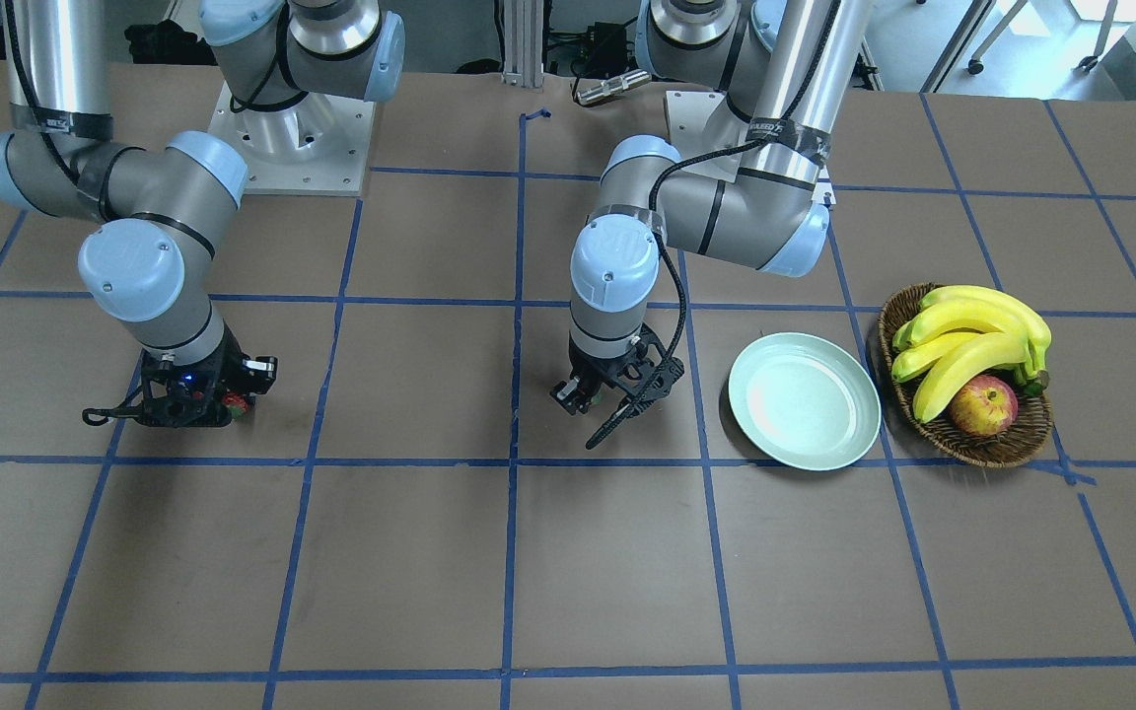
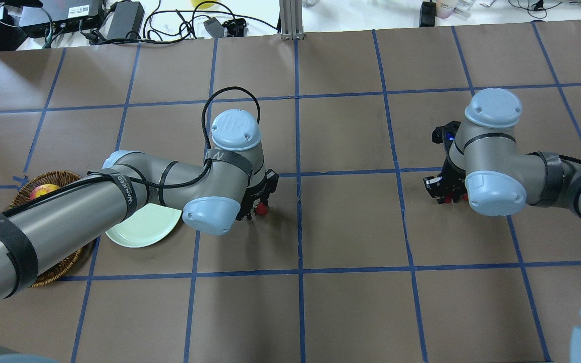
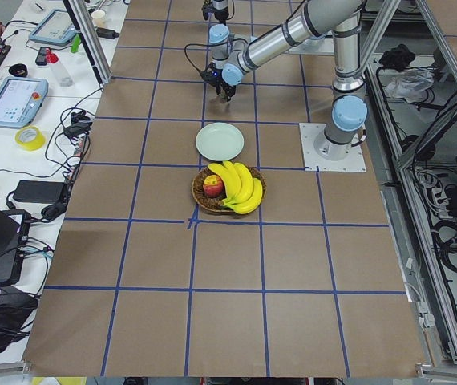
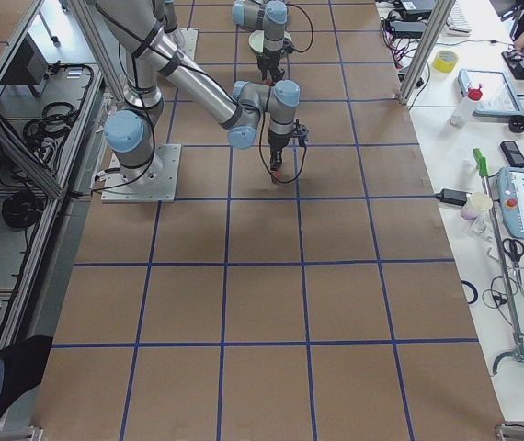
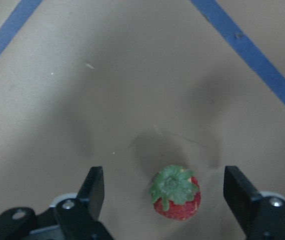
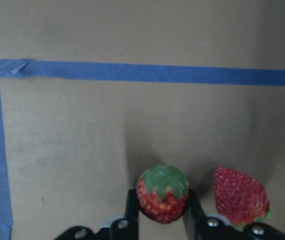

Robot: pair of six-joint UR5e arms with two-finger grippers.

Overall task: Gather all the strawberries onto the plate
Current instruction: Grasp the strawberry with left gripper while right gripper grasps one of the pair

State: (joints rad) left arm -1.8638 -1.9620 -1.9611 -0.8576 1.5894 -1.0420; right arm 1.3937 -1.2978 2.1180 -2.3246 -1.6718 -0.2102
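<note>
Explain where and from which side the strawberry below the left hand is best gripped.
Probably grip the red body of the strawberry on its two sides, below the green cap, coming straight down. It sits cap up on the table, and the open left hand straddles it.

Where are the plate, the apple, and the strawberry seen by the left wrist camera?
plate point(image 1: 805, 404): exterior front-facing view, bare centre of the dish.
apple point(image 1: 983, 406): exterior front-facing view, its red side.
strawberry point(image 5: 176, 197): left wrist view, where cap meets red flesh.

Basket point(image 1: 1007, 446) just beside plate point(image 1: 805, 399)
</note>
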